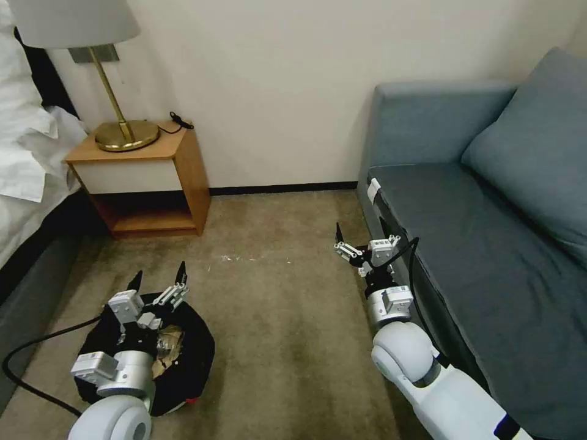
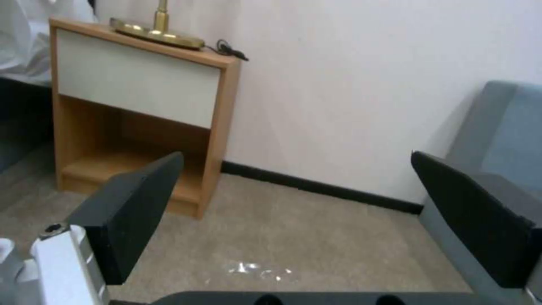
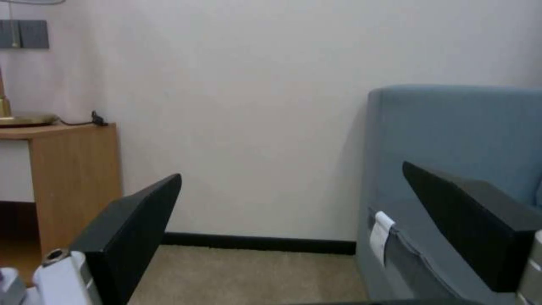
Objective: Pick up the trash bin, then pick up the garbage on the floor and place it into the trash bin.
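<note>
I've got the trash bin low on my left, standing on the carpet w/ its mouth facing up; it's round, so no long axis to speak of. Black bag crinkled over the rim, and inside I can see crumpled tan-brown paper plus a bit of silvery wrapper next to it. Small red spot at the bin's near edge, can't tell what it is. No writing readable on any of it.

Left gripper sits over the bin's far rim, fingers spread wide, nothing between them; the wrist cam looks out past them to the nightstand and lamp base.

Right gripper hangs in the air just beside the sofa's front edge, well apart from the bin, fingers also spread, holding nothing. White tag on the sofa seam, text too small to read.
</note>
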`<state>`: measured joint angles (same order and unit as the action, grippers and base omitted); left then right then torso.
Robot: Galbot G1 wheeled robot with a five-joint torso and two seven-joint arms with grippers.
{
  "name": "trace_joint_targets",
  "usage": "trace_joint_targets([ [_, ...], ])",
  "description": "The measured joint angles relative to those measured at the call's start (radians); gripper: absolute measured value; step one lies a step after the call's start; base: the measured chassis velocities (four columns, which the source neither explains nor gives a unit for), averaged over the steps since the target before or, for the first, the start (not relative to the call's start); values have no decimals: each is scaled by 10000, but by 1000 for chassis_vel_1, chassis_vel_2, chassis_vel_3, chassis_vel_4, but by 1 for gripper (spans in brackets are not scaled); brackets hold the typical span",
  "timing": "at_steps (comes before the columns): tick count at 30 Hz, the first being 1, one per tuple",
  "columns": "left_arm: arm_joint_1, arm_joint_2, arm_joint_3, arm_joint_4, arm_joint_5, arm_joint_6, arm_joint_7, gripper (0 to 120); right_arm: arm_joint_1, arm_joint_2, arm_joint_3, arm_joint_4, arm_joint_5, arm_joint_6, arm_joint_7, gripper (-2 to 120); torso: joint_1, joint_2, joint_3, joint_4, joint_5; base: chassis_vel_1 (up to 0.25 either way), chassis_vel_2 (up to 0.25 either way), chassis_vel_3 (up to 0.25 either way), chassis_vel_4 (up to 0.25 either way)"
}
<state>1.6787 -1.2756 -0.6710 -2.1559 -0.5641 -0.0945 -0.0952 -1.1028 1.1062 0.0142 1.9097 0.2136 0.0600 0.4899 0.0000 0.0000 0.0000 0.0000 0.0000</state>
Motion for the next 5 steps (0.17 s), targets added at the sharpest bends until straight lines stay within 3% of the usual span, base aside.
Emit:
trace_joint_targets([
  [5, 0, 0, 0, 0, 0, 1, 0, 100, 1, 0, 0, 0, 0, 2, 0, 100, 0, 0, 0, 0, 0, 0, 0, 0, 0],
])
